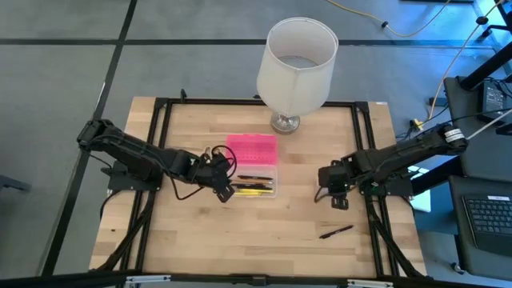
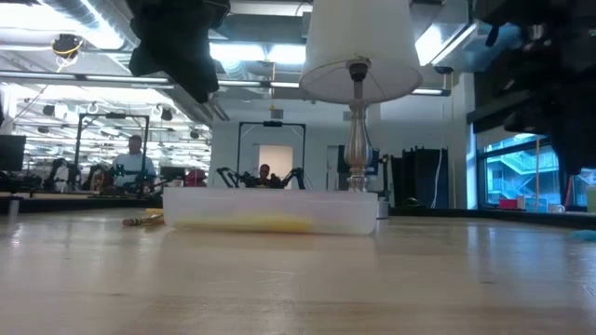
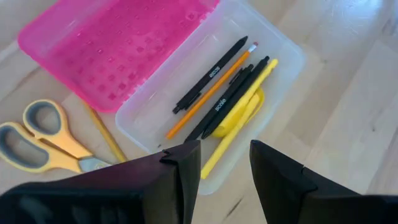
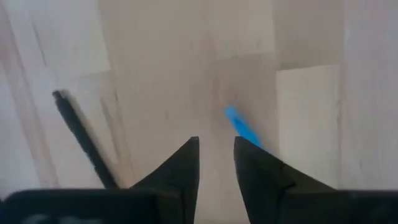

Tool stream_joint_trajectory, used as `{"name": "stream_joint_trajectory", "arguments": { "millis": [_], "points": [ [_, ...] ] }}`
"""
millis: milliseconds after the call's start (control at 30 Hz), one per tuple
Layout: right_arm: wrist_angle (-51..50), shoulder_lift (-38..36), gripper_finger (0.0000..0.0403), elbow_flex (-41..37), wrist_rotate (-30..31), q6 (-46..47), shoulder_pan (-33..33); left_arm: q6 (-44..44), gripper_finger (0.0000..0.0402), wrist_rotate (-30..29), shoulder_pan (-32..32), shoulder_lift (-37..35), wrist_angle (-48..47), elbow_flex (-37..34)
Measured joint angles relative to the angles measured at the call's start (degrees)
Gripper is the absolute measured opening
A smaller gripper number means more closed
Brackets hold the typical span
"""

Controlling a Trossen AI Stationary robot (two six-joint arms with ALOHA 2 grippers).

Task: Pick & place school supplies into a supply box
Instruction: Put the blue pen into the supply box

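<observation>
The supply box (image 3: 186, 106) sits at the centre of the high view on the tabletop (image 1: 240, 232), its pink lid (image 3: 112, 50) folded open. Its clear tray holds black pens (image 3: 211, 73), an orange pencil (image 3: 208, 93) and yellow items. Scissors (image 3: 43, 140) lie outside it. The left gripper (image 3: 224, 171) hovers at the tray's edge, jaws apart and empty. The right gripper (image 4: 216, 165), jaws slightly apart, hangs over a small blue item on the wood near another black pen (image 1: 336, 232) at lower right.

White lamp (image 1: 296, 60) on wooden table (image 1: 200, 240)
</observation>
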Motion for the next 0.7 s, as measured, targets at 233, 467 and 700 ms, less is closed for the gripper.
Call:
{"name": "stream_joint_trajectory", "arguments": {
  "millis": [233, 467, 700],
  "points": [
    [-0.40, 1.28, 0.0104, 0.00, 6.94, -2.41, -0.20, -0.08, 0.0129, 0.27, 0.01, 0.00, 0.06, 0.00],
    [-1.02, 1.41, 0.0104, 0.09, 18.21, -1.32, -0.25, -0.10, 0.0129, 0.02, 0.01, -0.02, 0.07, 0.00],
    [-0.85, 1.43, 0.0105, 0.13, 16.10, 2.20, -0.33, -0.10, 0.0129, -0.04, 0.01, -0.02, 0.09, 0.00]
  ]
}}
